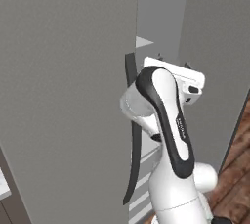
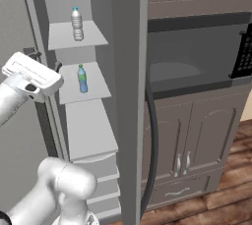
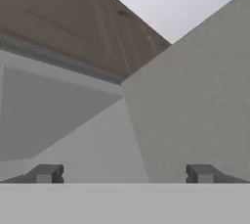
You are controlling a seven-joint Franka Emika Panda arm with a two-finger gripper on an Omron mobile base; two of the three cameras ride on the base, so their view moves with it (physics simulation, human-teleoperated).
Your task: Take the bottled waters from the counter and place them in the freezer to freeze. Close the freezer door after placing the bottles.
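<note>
Holding my gripper [image 3: 124, 174] spread wide and empty beside the open freezer [image 2: 129, 96]; both bottles [image 2: 77, 24] are standing on its shelves [image 2: 91, 128].

Bare shelf [image 2: 91, 126] below blue bottle [image 2: 82, 79]

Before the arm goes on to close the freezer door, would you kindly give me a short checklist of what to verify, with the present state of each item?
1. Clear bottle on a freezer shelf: ok, upright on the upper shelf.
2. Blue bottle on a shelf: ok, upright on the shelf below.
3. Gripper empty: ok, jaws wide apart with nothing between them.
4. Freezer door shut: not ok, it stands open, edge toward the camera.
5. Gripper clear of the shelves: ok, it sits outside the compartment, left of the bottles in the right base view.
6. Contact with the door handle: cannot tell.
</note>
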